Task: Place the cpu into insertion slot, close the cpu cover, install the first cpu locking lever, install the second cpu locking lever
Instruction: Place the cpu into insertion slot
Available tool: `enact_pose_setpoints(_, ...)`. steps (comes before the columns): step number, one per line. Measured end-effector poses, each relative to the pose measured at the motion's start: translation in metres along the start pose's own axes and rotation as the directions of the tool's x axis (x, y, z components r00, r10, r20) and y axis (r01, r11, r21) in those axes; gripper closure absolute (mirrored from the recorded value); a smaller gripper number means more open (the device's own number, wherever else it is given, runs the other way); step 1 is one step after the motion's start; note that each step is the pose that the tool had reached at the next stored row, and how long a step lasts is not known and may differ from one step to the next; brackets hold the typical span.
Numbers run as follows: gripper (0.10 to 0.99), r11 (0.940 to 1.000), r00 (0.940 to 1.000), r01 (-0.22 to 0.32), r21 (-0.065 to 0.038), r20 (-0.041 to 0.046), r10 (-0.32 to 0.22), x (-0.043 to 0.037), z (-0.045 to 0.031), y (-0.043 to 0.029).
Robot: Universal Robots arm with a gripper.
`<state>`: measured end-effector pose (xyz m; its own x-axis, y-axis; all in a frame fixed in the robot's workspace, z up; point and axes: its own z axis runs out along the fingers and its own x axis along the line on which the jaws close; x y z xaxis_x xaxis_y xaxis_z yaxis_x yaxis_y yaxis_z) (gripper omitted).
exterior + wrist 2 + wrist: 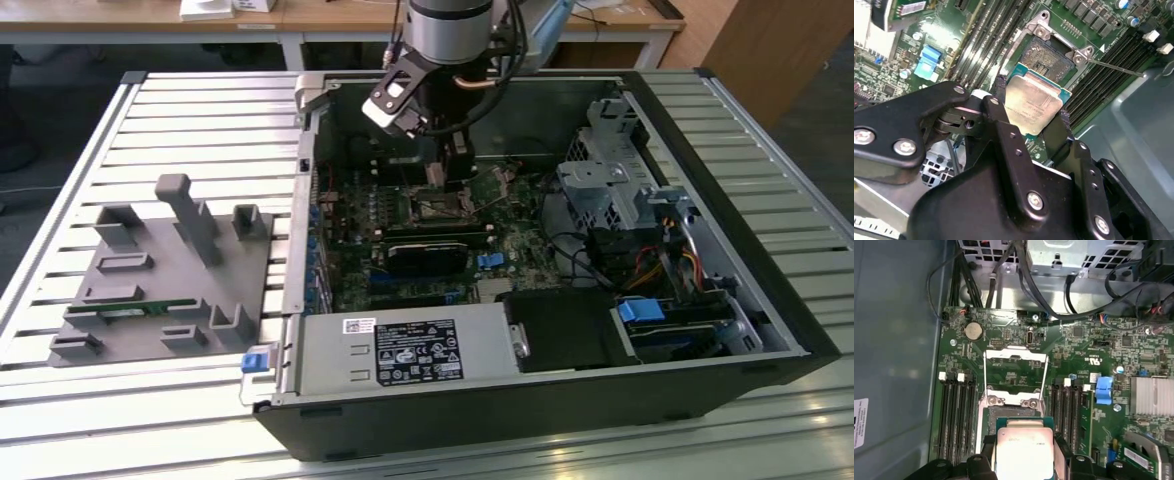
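My gripper (1031,100) is shut on the cpu (1034,97), a flat square chip with a dull silver top on a green edge; one black finger (998,95) presses on each side. In the first wrist view the cpu (1023,450) hangs just short of the open insertion slot (1013,413), apart from it. The cpu cover (1014,355), a silvery frame, lies flipped open beyond the slot. A thin locking lever (1116,67) stands out sideways from the slot (1050,56). In the exterior view the gripper (450,165) reaches into the case above the slot (441,207).
Black memory slots (956,415) flank the socket on both sides. A blue connector (1103,390) and a heatsink (1153,396) sit nearby. The drive cage (607,185), cables and power supply (400,352) fill the case. A grey fixture block (167,270) stands at the exterior view's left.
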<state>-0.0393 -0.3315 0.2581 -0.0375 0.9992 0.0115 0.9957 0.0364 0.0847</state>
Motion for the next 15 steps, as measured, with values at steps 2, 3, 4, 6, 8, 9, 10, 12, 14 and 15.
enact_pose_setpoints(2,0.545,1.0000,1.0000,-0.006,0.000,0.0004,0.006,0.0018,0.0025,-0.0002)
enact_pose_setpoints(3,0.545,0.9999,0.9999,-0.011,0.000,0.0007,0.011,0.0024,0.0040,-0.0003)
enact_pose_setpoints(4,0.545,0.9999,0.9999,-0.016,0.000,0.0011,0.016,0.0025,0.0054,-0.0003)
enact_pose_setpoints(6,0.545,0.9998,0.9998,-0.018,0.000,0.0013,0.018,0.0025,0.0085,-0.0006)
enact_pose_setpoints(8,0.545,0.9998,0.9998,-0.018,0.000,0.0014,0.018,0.0031,0.0178,-0.0014)
enact_pose_setpoints(9,0.545,0.9998,0.9998,-0.018,0.000,0.0014,0.018,0.0031,0.0183,-0.0014)
enact_pose_setpoints(10,0.545,0.9998,0.9998,-0.018,0.000,0.0014,0.018,0.0031,0.0187,-0.0014)
enact_pose_setpoints(12,0.545,0.9998,0.9998,-0.018,0.000,0.0014,0.018,0.0031,0.0196,-0.0018)
enact_pose_setpoints(14,0.545,0.9998,0.9998,-0.018,0.000,0.0014,0.018,0.0031,0.0216,-0.0026)
enact_pose_setpoints(15,0.545,0.9998,0.9998,-0.018,0.000,0.0016,0.018,0.0032,0.0229,-0.0029)
